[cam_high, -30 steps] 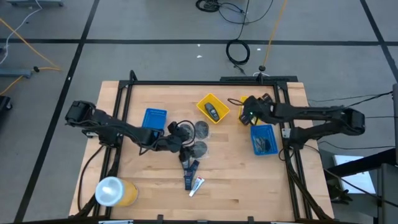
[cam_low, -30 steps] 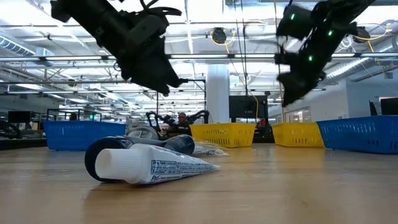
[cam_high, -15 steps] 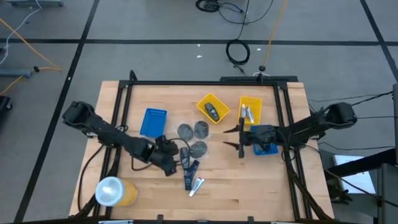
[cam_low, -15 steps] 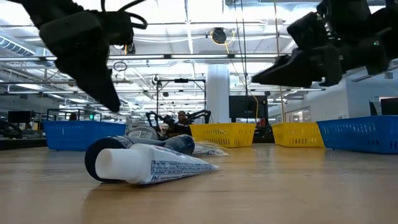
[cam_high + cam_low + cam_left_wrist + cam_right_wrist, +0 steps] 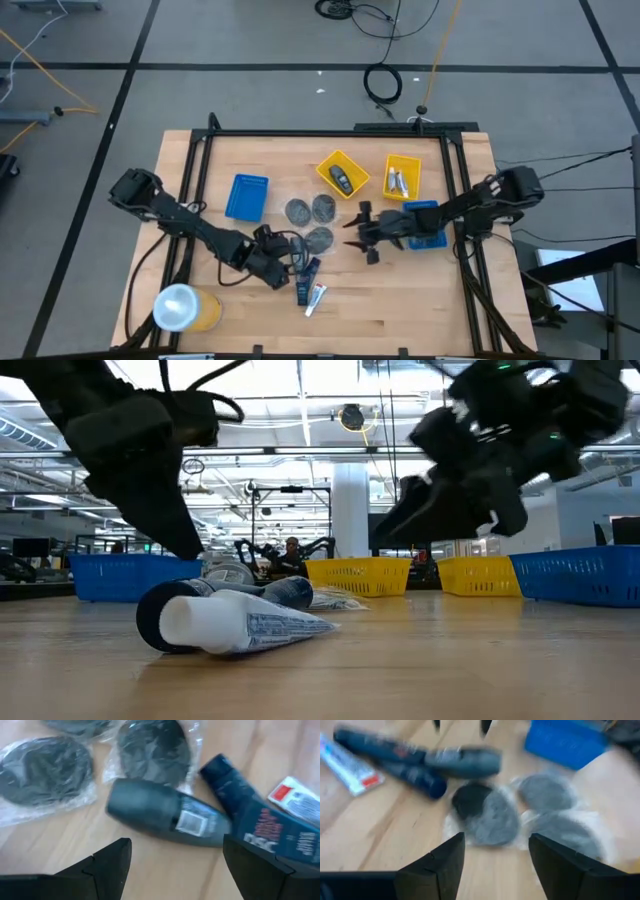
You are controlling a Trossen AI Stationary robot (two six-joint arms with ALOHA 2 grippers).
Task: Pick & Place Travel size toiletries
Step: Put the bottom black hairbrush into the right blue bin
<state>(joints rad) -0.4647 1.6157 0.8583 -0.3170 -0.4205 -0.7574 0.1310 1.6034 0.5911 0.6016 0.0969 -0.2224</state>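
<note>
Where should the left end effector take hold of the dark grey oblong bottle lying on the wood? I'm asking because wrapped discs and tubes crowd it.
Probably across the middle of the dark grey oblong bottle, from straight above. It lies flat, but one long side lies against a wrapped disc. The open left end effector is still short of it, clear of the plastic-wrapped grey discs and the navy tube.

The wooden desk [image 5: 400, 290] carries two yellow trays [image 5: 341, 174], two blue trays [image 5: 247, 196], three grey discs [image 5: 311, 220], dark bottles [image 5: 307, 281], a white tube [image 5: 316, 299] and an orange cup [image 5: 185, 308].
</note>
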